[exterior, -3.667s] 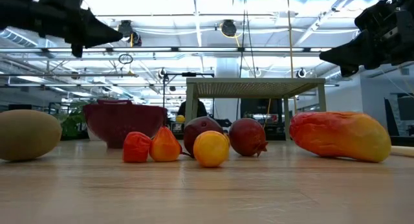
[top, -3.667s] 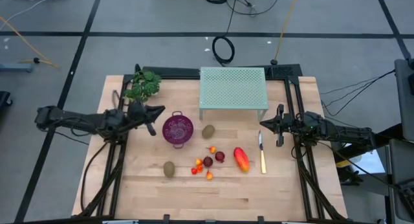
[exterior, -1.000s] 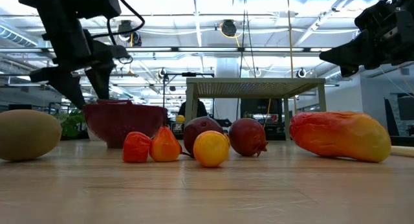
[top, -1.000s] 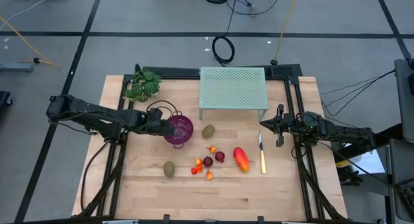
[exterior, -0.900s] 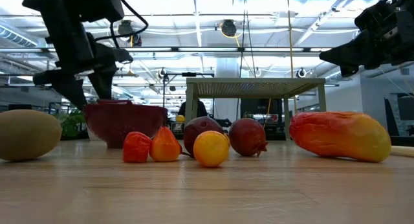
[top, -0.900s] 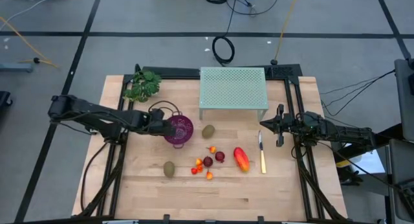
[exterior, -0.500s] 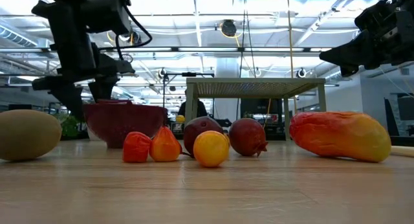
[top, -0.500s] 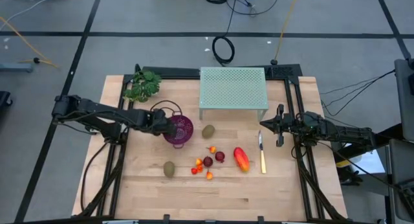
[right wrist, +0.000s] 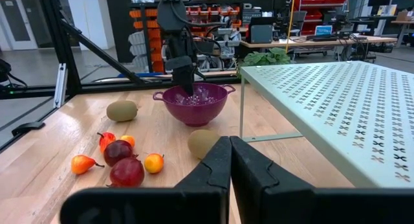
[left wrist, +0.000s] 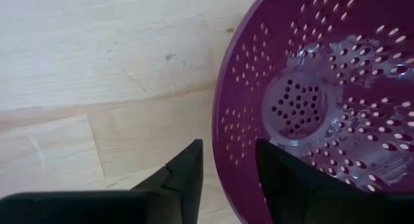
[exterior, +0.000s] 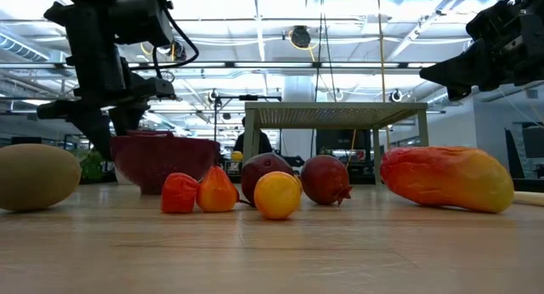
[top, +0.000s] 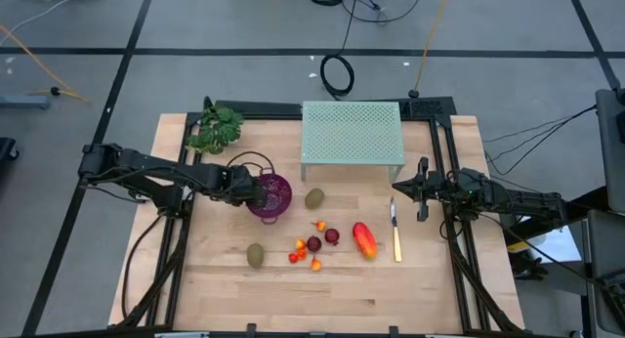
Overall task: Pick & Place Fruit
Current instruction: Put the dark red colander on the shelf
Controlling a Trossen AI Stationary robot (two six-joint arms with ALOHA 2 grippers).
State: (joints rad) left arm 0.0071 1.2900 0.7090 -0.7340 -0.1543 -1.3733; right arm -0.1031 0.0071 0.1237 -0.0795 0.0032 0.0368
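- Left gripper (top: pixel 256 190): set at the nine-o'clock rim of the purple perforated plastic colander (top: pixel 271 196). In the left wrist view its two dark fingers (left wrist: pixel 187 175) straddle the colander wall, one outside and one inside, with a narrow gap between them; whether they press on the rim cannot be told.
- Right gripper (top: pixel 422 190): hangs above the table's three-o'clock side, fingers pressed together and holding nothing, just beside the blade end of the yellow-handled knife (top: pixel 395 233).
- Olive-brown oval kiwis: one (top: pixel 314 197) lies just beside the colander at its three o'clock; the other (top: pixel 255 254) lies apart, towards six o'clock of the colander.
- Elongated orange-red fruit (top: pixel 364 239): lies on the boards between the small fruit cluster and the knife.
- Two dark red round fruits (top: pixel 314 244): side by side at the table's centre, the second (top: pixel 332 236) at the two o'clock of the first.
- Tiny orange-red fruits (top: pixel 296 253): scattered round the dark red pair, at roughly seven, six and twelve o'clock.
- Colander interior (left wrist: pixel 304 107): no fruit shows in it in the left wrist view.
- Pale green perforated metal stand (top: pixel 353 133): at the table's twelve-o'clock edge.
- Green leafy bunch (top: pixel 217 128): at the table's ten-o'clock corner.
- Light wooden table (top: pixel 293 299): bears all items.
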